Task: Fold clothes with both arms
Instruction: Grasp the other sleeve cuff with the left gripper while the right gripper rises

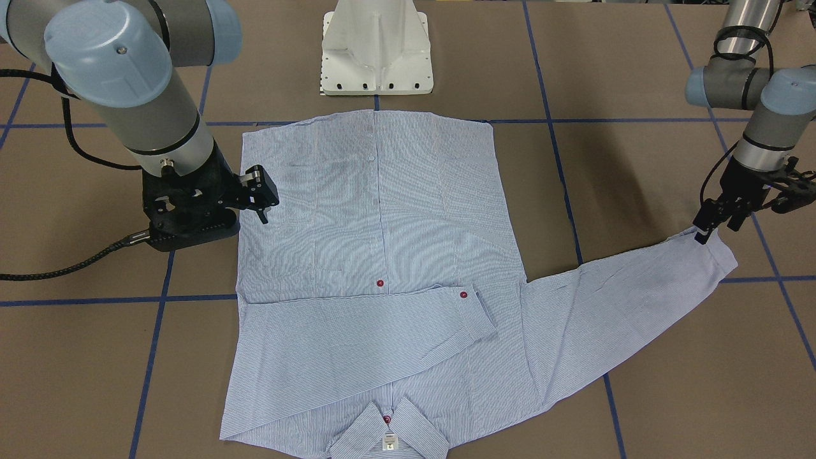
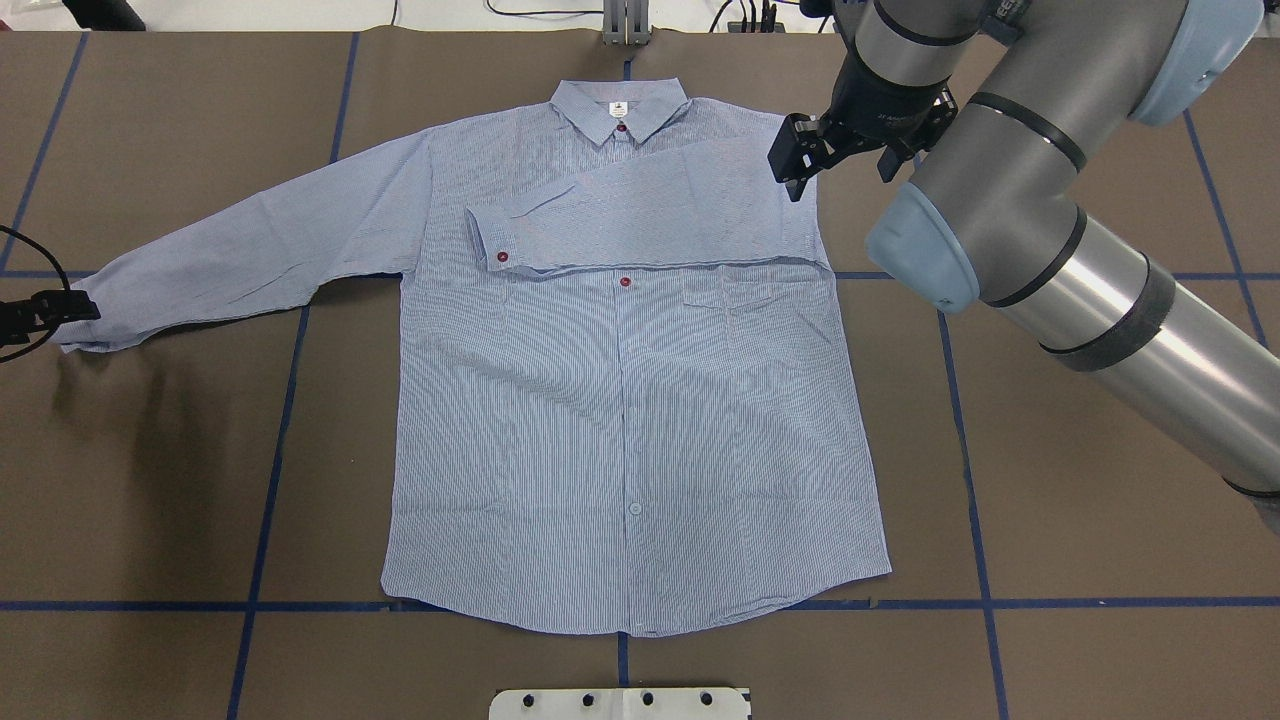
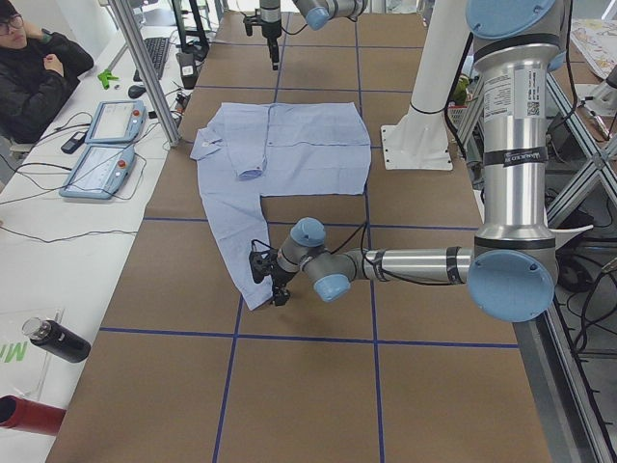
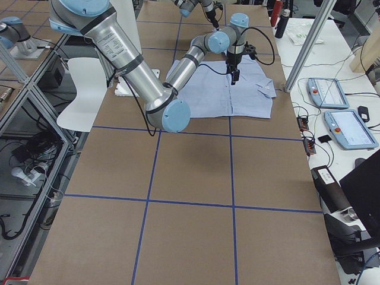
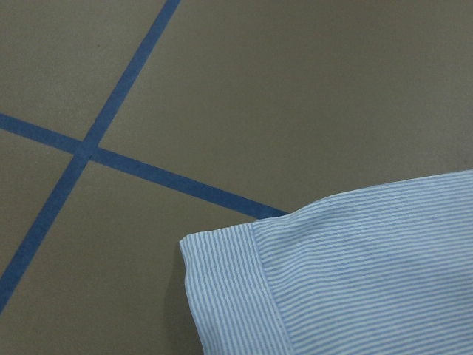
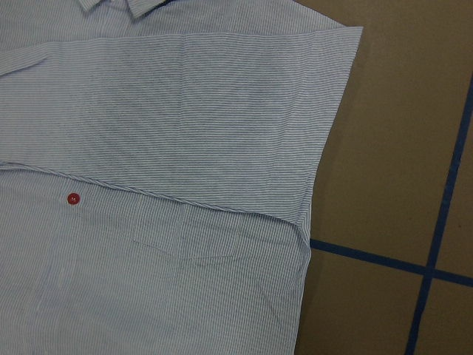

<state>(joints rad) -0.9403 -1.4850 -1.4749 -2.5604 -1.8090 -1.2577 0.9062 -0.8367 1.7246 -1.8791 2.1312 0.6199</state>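
- Table (image 2: 1100, 560): brown top ruled by blue tape lines, carrying everything below.
- Shirt (image 2: 620, 400): lies flat and front-up at mid-table, with the collar on the far side from the robot and the hem toward the pedestal (image 1: 376, 57). The robot's-right sleeve (image 2: 640, 215) is folded across the chest. The other sleeve stretches out to the robot's left.
- Right arm (image 2: 1040, 230): in the overhead view it covers the table beside the shirt's right edge.
- Left arm (image 3: 501, 145): reaches low along the table to the outstretched sleeve's end.
- Person (image 3: 39, 68): seated at the side bench, beside two teach pendants (image 3: 101, 145).
- Right gripper (image 2: 838, 160): fingers wide apart, above the shirt's right shoulder edge, holding nothing.
- Left gripper (image 1: 719, 233): fingers apart at the cuff (image 5: 244, 296), which lies flat. Whether they touch it cannot be told.
- Black bottle (image 3: 58, 342): standing on the bench.
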